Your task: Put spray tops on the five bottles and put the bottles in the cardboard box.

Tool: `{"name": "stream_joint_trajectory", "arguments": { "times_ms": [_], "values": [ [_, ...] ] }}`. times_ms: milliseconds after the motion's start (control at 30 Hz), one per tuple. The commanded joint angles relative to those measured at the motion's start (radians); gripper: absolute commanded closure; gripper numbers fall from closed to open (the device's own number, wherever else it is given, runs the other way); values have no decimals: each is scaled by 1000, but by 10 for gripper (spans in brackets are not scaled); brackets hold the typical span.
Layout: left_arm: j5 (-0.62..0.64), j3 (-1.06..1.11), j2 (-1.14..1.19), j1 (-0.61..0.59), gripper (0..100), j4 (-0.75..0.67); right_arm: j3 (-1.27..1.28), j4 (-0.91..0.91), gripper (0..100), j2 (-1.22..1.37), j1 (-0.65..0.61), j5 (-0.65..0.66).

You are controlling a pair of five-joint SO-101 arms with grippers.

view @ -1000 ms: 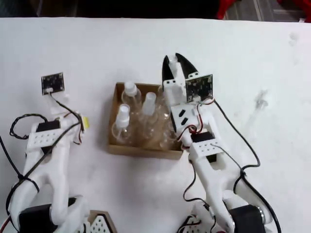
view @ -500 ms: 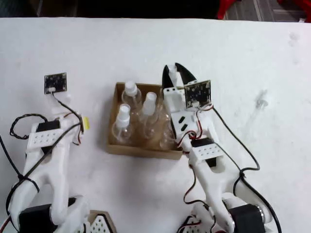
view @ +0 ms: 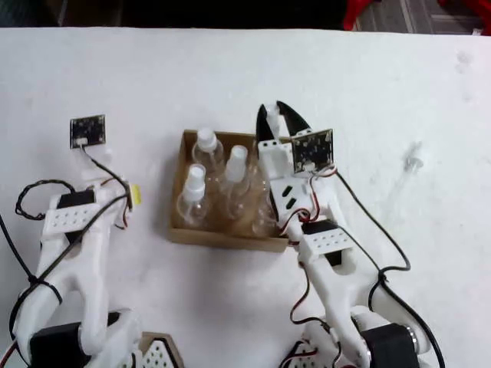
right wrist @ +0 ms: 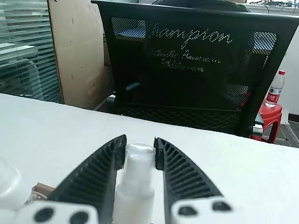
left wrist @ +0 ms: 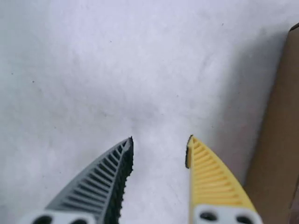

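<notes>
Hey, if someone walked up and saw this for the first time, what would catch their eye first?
The box in the middle of the table, packed with clear capped bottles. At its far right corner the right hand is shut on the top of one more bottle. The left hand hangs open over bare table beside the box.
</notes>
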Motion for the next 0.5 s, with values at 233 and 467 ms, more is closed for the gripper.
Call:
{"name": "stream_joint_trajectory", "arguments": {
  "times_ms": [233,467],
  "values": [
    [-14,-9,-10,12,823,-17,25,116,898,-139,-35,-6],
    [-14,-9,-10,12,823,-17,8,208,810,-150,-38,-8]
  ]
}}
